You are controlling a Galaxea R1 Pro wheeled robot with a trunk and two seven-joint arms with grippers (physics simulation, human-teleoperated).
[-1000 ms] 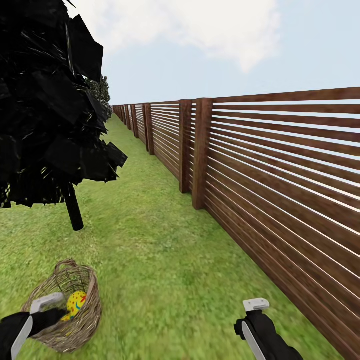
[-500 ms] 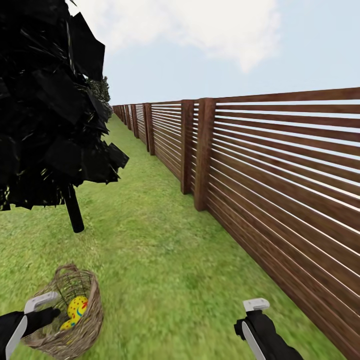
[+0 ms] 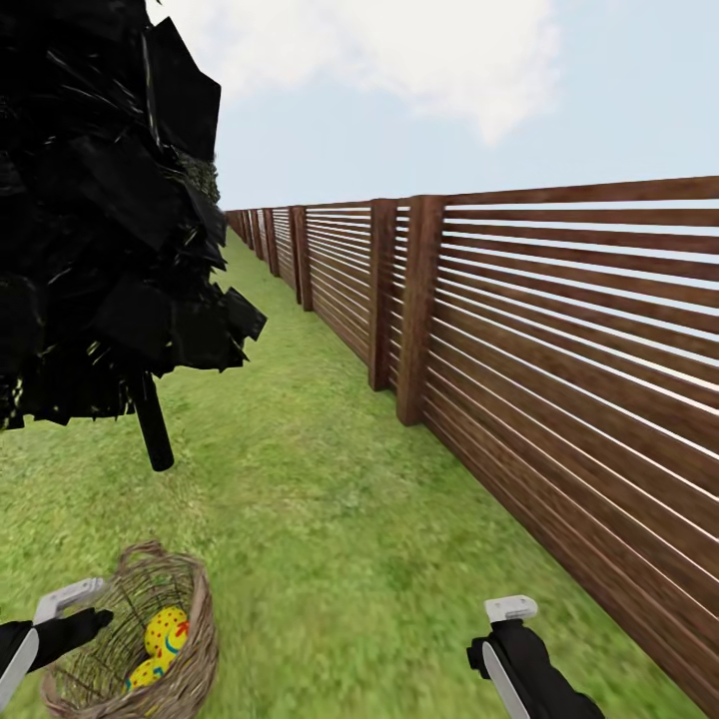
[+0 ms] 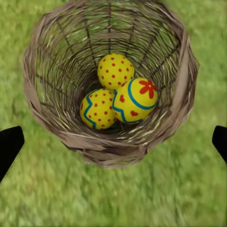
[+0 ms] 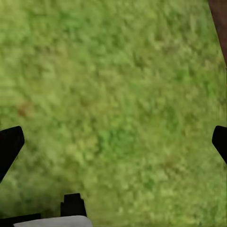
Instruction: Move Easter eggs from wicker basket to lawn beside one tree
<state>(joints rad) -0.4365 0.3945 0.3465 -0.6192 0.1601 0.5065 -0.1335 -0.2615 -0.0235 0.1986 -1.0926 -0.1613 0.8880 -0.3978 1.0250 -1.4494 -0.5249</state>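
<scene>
My left gripper [image 4: 113,142] has pulled back off the wicker basket [image 3: 190,659], fingers spread wide and empty; all three Easter eggs [image 4: 116,92] lie inside. My right gripper [image 5: 113,137] hangs open over bare lawn [image 3: 340,539]. The fence [image 3: 559,379] runs along the right, the dark tree [image 3: 100,220] stands ahead to the left.

A: Setting?
B: Outdoor garden, simulated. Mottled green grass lawn [image 3: 330,519] runs across the whole ground.
A: Boundary?
B: Brown horizontal-slat wooden fence [image 3: 559,330] along the right side, receding far back, with thick posts.
A: Planting?
B: Dark, near-black cone-shaped tree [image 3: 90,220] on a thin black trunk, standing in the grass. Blue sky with white cloud [image 3: 399,50] overhead.
</scene>
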